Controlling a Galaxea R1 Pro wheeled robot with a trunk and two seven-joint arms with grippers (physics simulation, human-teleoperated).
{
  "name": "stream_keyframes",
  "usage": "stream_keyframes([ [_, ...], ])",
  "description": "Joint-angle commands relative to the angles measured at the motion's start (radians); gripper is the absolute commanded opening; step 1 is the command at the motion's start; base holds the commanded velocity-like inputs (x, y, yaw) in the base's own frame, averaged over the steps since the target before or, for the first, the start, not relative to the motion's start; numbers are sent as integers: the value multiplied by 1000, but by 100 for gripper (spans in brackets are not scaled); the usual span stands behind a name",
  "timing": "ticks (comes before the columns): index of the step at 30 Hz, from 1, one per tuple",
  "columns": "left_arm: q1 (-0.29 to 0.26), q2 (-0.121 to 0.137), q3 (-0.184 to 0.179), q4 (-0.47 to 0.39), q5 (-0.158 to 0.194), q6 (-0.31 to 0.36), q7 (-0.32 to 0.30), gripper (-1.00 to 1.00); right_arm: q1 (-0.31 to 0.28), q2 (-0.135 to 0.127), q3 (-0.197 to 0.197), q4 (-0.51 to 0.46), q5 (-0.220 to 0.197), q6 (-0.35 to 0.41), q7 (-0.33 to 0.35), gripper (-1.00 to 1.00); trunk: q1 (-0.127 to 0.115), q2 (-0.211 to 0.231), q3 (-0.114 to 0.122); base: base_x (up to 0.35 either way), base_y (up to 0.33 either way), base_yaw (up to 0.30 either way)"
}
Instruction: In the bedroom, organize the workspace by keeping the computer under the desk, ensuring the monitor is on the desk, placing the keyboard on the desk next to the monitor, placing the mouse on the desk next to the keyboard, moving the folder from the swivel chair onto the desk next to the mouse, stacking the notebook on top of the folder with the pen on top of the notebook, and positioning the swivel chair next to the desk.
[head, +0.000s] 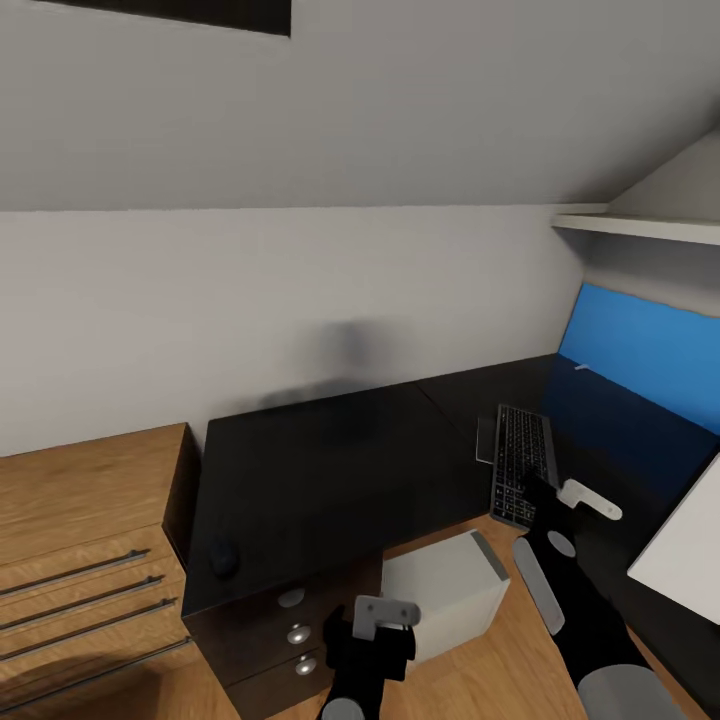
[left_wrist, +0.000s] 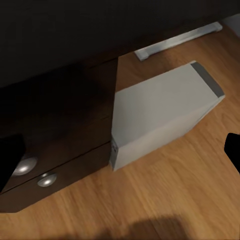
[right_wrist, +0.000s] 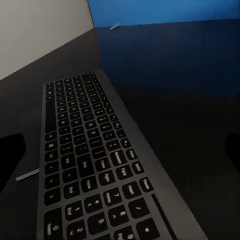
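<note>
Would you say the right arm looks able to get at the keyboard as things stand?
Probably yes. The right tool hovers at the near end of the keyboard, which lies flat on the desk. The right wrist view looks straight along its keys with nothing between.

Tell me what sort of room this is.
Most likely a home workspace in an attic room: a sloped pale ceiling, a black-topped desk carrying a keyboard and mouse, and a computer tower on the oak floor beneath it.
</note>
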Motion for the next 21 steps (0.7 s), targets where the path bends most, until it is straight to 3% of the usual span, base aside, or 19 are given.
stream_keyframes([
  [1, -1, 0, 4, -1, 8, 2, 9, 100, 0, -1, 2, 0, -11, -9, -2, 100, 0, -1, -1, 0, 0, 0],
  [18, -1, 0, 100, -2, 8, 2, 8, 100, 1, 3, 2, -14, -12, -9, -4, 100, 0, -1, -1, 0, 0, 0],
  [21, -1, 0, 101, -2, 8, 2, 8, 100, 1, 3, 2, -17, -12, -9, -4, 100, 0, -1, -1, 0, 0, 0],
])
